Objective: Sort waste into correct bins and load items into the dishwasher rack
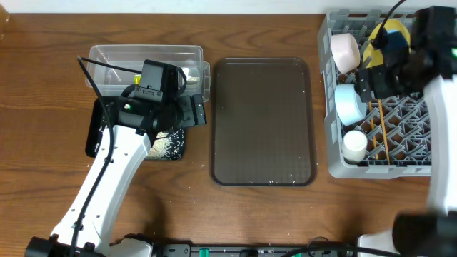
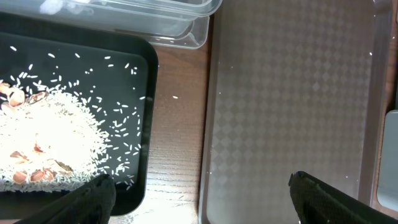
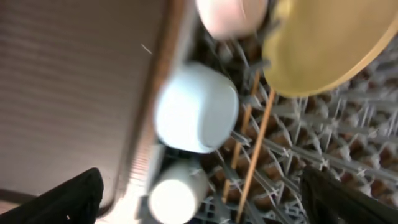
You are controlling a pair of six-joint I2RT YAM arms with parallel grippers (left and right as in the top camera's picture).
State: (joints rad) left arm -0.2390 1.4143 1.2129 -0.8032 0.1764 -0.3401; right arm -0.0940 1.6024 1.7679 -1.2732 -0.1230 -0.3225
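My left gripper is open and empty, well above the gap between the black tray and the brown serving tray. White rice with a few brownish bits lies heaped in the black tray. The clear tub sits behind it; my arm hides most of its contents. My right gripper is open and empty above the grey rack. In the rack are the pinkish bowl, yellow plate, light blue bowl, white cup and chopsticks.
The large brown serving tray lies between the bins and the rack, with a few rice grains on it and on the wood beside it. The table's wooden top runs along the front.
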